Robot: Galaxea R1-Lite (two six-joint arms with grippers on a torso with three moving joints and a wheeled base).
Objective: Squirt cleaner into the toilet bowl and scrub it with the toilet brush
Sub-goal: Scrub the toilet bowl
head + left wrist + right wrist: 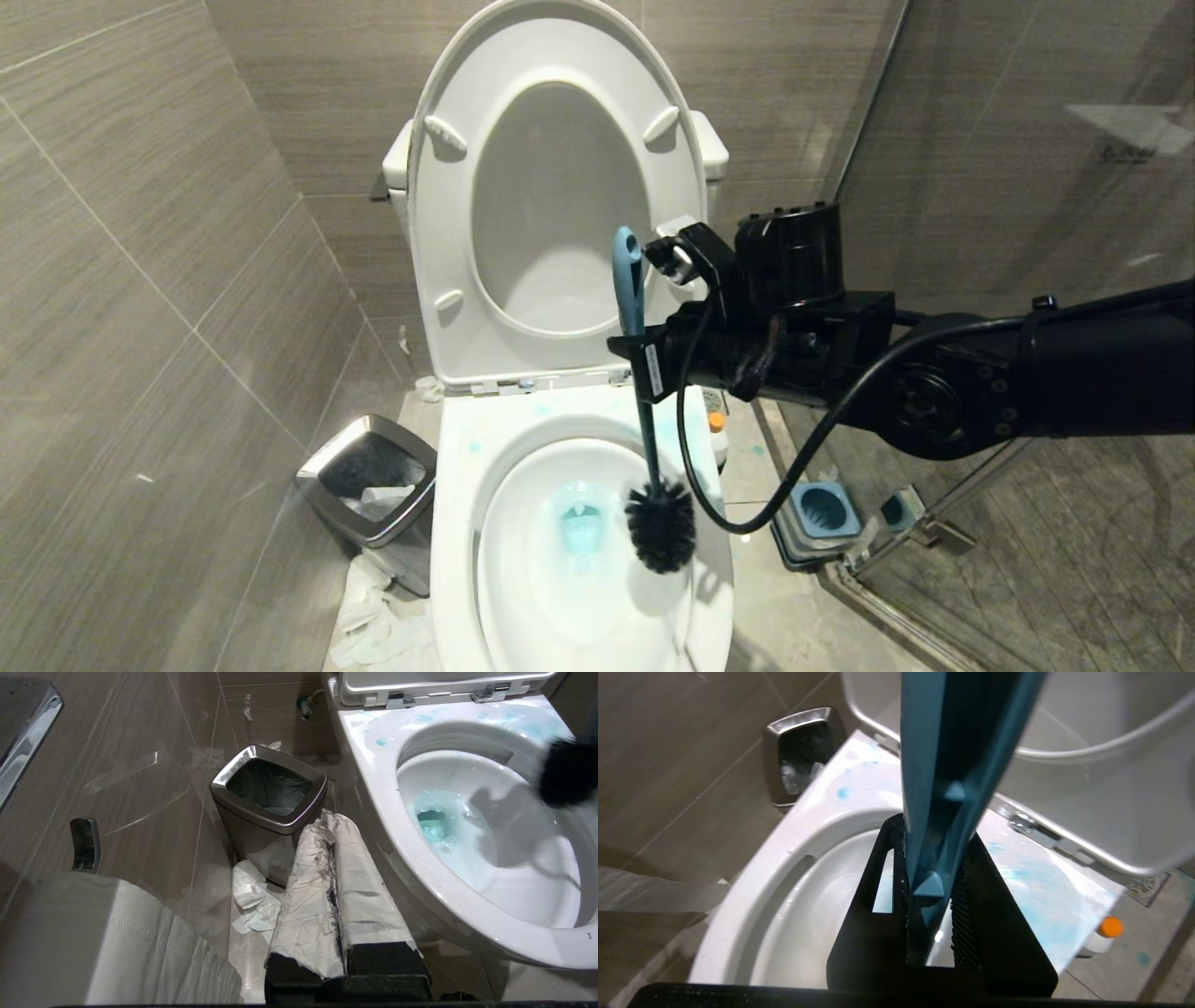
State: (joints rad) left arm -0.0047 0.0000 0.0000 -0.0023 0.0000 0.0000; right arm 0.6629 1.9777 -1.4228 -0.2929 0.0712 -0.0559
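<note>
My right gripper (639,353) (934,833) is shut on the blue-grey handle of the toilet brush (629,280) (945,742), which hangs nearly upright. Its black bristle head (661,527) (567,772) is above the toilet bowl (551,607) (467,891) (803,914), near the bowl's right wall and above the blue foamy water (581,525). Blue cleaner smears mark the rim. The cleaner (716,425) (1106,933), with its orange cap, stands on the floor right of the toilet. My left gripper (329,821), with fingers wrapped in white, is shut and empty, low beside the bowl's left side.
Seat and lid (560,187) stand raised. A silver-rimmed waste bin (369,476) (268,788) sits left of the toilet, with crumpled tissue (373,616) on the floor. The brush holder (822,509) stands at the right by the glass shower door (1027,187). Tiled walls close in on the left.
</note>
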